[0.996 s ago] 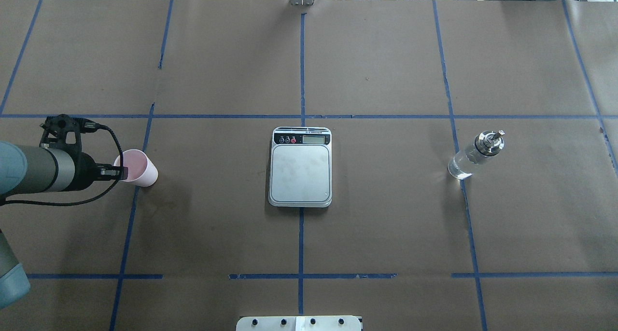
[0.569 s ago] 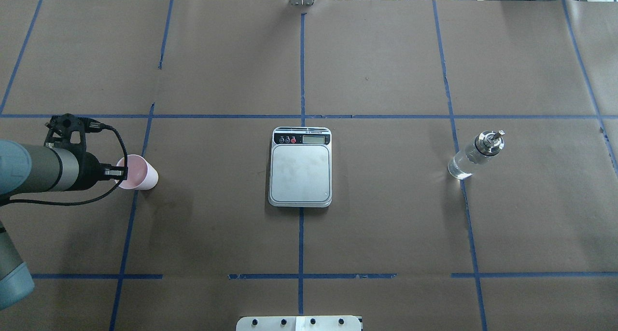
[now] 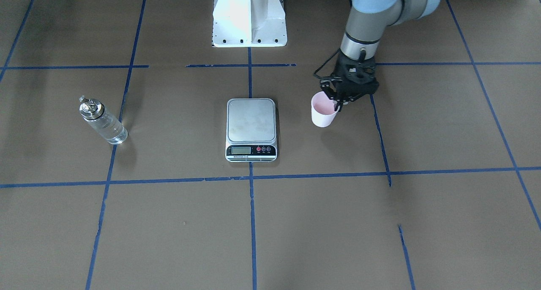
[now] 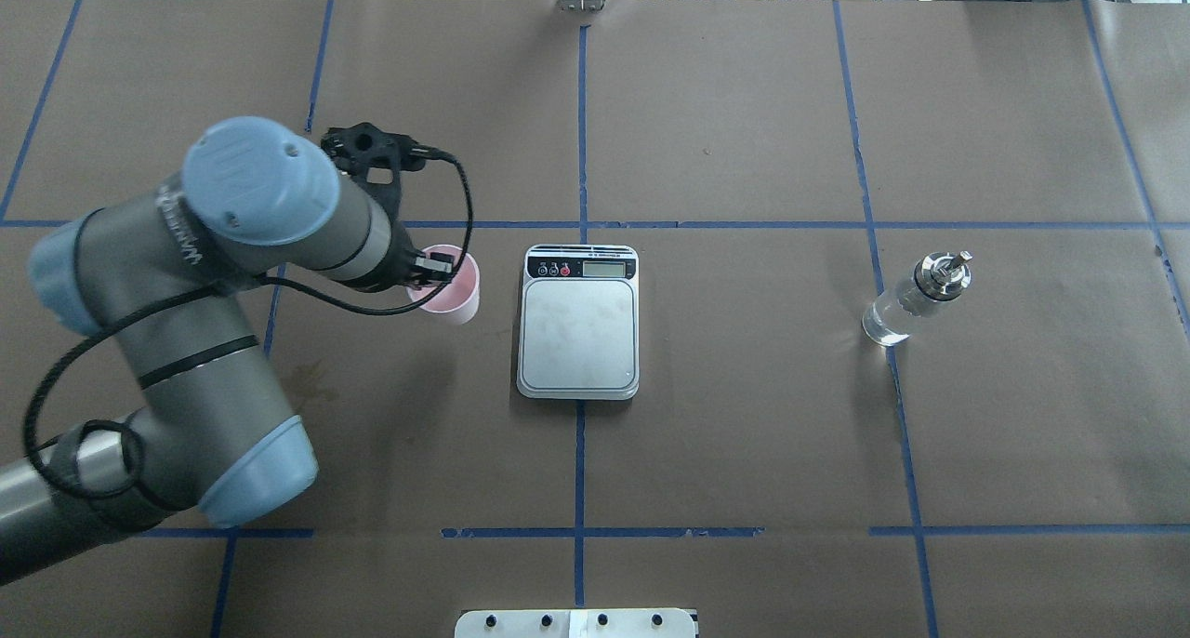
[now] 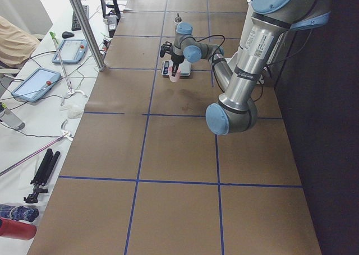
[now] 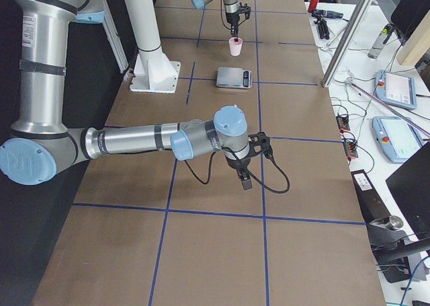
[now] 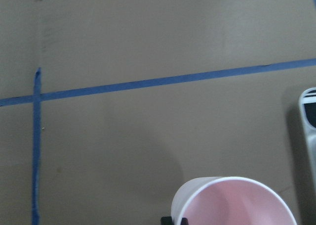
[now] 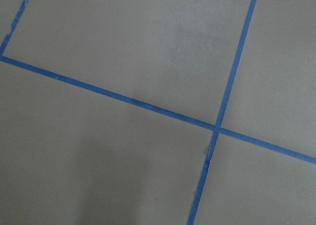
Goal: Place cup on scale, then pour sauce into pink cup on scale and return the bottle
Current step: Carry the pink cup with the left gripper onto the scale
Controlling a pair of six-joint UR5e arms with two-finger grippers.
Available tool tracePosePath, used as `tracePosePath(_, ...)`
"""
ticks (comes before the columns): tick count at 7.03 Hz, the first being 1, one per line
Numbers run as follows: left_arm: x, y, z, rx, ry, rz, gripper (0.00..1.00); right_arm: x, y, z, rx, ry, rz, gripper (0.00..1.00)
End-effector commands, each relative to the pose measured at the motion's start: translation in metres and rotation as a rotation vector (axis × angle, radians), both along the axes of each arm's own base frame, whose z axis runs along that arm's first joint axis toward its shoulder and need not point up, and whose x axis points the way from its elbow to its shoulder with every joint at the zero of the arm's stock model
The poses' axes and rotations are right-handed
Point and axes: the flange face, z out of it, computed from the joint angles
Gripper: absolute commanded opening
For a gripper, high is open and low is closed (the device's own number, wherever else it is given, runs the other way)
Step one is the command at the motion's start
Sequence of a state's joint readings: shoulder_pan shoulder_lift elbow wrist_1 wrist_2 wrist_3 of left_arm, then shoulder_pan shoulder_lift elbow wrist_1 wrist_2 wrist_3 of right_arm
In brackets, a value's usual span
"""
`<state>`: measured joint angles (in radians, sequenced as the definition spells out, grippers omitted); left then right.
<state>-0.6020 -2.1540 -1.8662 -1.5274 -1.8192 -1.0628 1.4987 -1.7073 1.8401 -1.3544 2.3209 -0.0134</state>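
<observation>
My left gripper (image 4: 429, 268) is shut on the near rim of the pale pink cup (image 4: 453, 289), one finger inside and one outside. It holds the cup upright just left of the scale (image 4: 578, 326), apart from it. In the front view the gripper (image 3: 337, 104) and cup (image 3: 323, 110) are to the right of the scale (image 3: 251, 121). The left wrist view shows the cup's pink inside (image 7: 232, 205) and the scale's edge (image 7: 308, 136). The clear glass bottle (image 4: 916, 296) with its silver pourer cap stands far right, with clear liquid inside. My right gripper (image 6: 246, 183) hangs over bare paper; I cannot tell whether it is open.
Brown paper with blue tape lines covers the table. The white robot base (image 3: 249, 15) stands at the near middle edge. A side bench with tablets (image 5: 33, 82) and cables runs along the far side. The scale's platform is bare.
My left arm has swung to the right with the cup, from the far left of the table to just beside the scale. The bottle and scale have not moved.
</observation>
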Motion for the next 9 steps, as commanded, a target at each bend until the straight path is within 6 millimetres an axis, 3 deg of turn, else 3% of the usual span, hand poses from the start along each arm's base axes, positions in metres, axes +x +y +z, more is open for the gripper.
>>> tracePosePath(1, 0.091, -0.024, -0.07, -0.082, 0.03, -0.008, 0.0, 0.0, 0.0, 0.001, -0.003, 0.0, 0.001, 1.0)
tracePosePath(2, 0.108, -0.021, -0.072, -0.074, 0.069, -0.001, 0.0, 0.0, 0.0, 0.0, -0.002, 0.0, 0.001, 1.0)
tracePosePath(3, 0.113, -0.016, -0.071, -0.072, 0.071, 0.01, 0.0, 0.0, 0.0, 0.0, -0.001, -0.001, 0.002, 1.0)
tracePosePath(5, 0.113, -0.013, -0.068, -0.069, 0.069, 0.016, 0.0, 0.0, 0.0, 0.0, -0.001, -0.001, 0.002, 1.0)
tracePosePath(6, 0.112, -0.013, -0.066, -0.068, 0.067, 0.017, 0.06, 0.0, 0.0, 0.0, -0.001, -0.001, 0.002, 1.0)
tracePosePath(8, 0.111, -0.012, -0.06, -0.068, 0.061, 0.019, 0.4, 0.0, 0.0, 0.0, -0.001, -0.001, 0.002, 1.0)
tracePosePath(9, 0.11, -0.013, -0.055, -0.068, 0.058, 0.017, 0.65, 0.0, 0.0, 0.0, -0.001, -0.001, 0.002, 1.0)
